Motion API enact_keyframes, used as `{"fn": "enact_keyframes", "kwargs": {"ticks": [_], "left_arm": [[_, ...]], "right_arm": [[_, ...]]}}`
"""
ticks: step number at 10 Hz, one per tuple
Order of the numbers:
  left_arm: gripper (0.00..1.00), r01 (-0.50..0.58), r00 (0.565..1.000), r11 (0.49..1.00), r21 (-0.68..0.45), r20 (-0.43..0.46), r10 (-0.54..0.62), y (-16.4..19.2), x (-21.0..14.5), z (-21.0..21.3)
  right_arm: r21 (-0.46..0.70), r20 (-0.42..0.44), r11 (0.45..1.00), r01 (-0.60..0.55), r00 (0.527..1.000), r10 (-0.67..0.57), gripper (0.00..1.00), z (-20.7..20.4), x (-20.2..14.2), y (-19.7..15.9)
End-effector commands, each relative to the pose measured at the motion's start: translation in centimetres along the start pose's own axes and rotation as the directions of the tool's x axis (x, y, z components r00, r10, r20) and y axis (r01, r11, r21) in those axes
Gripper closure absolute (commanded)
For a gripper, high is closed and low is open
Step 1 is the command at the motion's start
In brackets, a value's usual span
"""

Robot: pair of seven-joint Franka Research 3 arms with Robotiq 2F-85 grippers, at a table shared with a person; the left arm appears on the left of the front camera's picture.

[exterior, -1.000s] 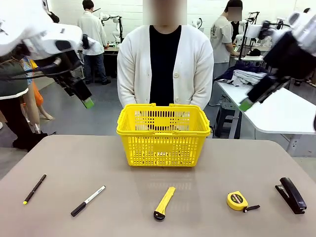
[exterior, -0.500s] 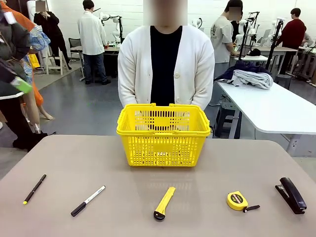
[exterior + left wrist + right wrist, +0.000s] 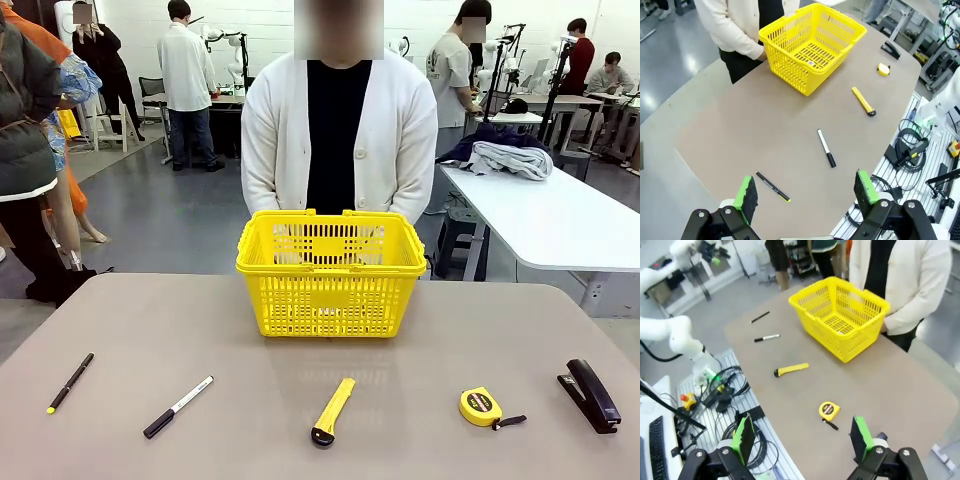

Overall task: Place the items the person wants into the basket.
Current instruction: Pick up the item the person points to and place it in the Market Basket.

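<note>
Gaping wide are left end effector and right end effector; utility knife points toward basket.

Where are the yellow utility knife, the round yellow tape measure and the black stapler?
yellow utility knife [image 3: 335,407]: front view, mid body.
round yellow tape measure [image 3: 480,405]: front view, case face.
black stapler [image 3: 590,395]: front view, top arm.

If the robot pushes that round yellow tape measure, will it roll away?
Probably not: the tape measure lies flat on its side, so it should slide rather than roll. It looks hard, so it likely stays stiff in a grip, though its round sides might slip. The thin black strap looks floppy and would probably trail behind.
</note>
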State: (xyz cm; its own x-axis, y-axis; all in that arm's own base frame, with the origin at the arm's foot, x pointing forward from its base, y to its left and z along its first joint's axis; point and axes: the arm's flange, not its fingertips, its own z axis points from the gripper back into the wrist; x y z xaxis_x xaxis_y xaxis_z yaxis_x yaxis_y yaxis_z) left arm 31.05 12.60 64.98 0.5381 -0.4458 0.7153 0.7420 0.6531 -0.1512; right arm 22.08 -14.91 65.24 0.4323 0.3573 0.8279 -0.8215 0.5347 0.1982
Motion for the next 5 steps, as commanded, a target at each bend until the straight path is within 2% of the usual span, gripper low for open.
{"fn": "enact_keyframes", "kwargs": {"ticks": [1,4,5], "left_arm": [[0.0,0.018,0.998,0.997,-0.069,0.062,-0.014,0.2,-1.0,0.6],[0.0,-0.013,0.998,0.996,-0.083,0.054,0.018,1.4,-2.6,1.9],[0.0,-0.04,0.999,0.997,-0.07,0.03,0.043,0.5,-1.7,0.8]], "right_arm": [[0.005,0.056,1.0,0.002,0.998,-0.002,0.0,1.3,-1.1,-0.4],[-0.008,0.102,0.998,0.065,0.993,-0.063,0.0,3.6,-3.0,-1.6],[-0.006,0.108,0.996,0.085,0.991,-0.084,0.0,3.8,-3.2,-2.0]]}}
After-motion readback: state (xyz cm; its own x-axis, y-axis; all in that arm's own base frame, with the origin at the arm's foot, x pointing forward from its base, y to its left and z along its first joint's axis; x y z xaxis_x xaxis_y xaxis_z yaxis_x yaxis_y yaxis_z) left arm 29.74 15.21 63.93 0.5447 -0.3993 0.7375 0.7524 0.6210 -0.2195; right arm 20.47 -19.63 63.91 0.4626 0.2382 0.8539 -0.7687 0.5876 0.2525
